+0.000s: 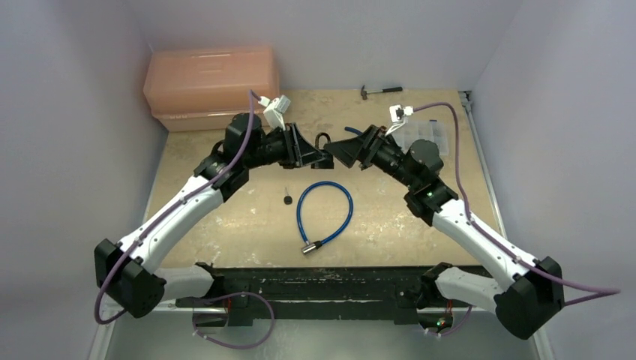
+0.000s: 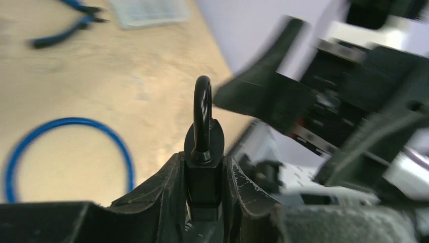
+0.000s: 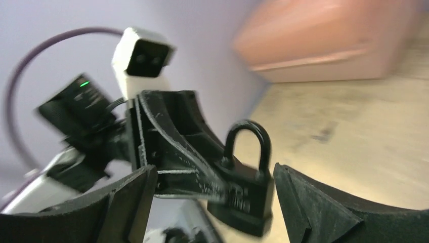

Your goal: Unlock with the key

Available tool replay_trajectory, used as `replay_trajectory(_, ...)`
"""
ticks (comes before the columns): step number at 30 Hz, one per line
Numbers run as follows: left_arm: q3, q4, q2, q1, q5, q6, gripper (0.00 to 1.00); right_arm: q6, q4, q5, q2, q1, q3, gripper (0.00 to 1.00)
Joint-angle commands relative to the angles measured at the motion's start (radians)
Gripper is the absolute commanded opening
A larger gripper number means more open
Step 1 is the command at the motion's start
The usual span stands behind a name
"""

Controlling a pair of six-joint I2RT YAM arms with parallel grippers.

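A small black padlock with a curved shackle is held upright above the table, and my left gripper is shut on its body. In the top view the padlock hangs between the two arms. My right gripper is open, its jaws standing wide on either side of the padlock and the left gripper's fingers. The key, tiny with a black head, lies alone on the table below the left gripper. Neither gripper touches it.
A blue cable loop with a metal end lies near the key. An orange box stands at the back left. A hammer and a clear organiser case lie at the back right. Blue-handled pliers lie left of the case.
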Motion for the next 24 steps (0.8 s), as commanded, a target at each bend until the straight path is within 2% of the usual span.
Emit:
replay_trajectory(1,0.126,-0.193,0.121,0.021,-0.372,0.102,0.00,-0.178,-0.546,0.500,-0.077,0.000,0.094,0.95)
replay_trajectory(4,0.217,-0.305,0.249,0.022,-0.564,0.126,0.00,-0.171,-0.706,0.635,-0.086,-0.002,0.087,0.95)
replay_trajectory(10,0.389,-0.431,0.493,0.022,-0.793,0.133,0.00,-0.165,-0.832,0.701,-0.074,-0.002,0.100,0.95)
replay_trajectory(17,0.561,-0.510,0.740,0.028,-0.833,0.110,0.00,-0.168,-0.865,0.711,-0.062,-0.002,0.101,0.95)
replay_trajectory(24,0.694,-0.552,0.885,0.034,-0.793,0.196,0.00,-0.181,-0.862,0.681,-0.038,-0.002,0.095,0.95)
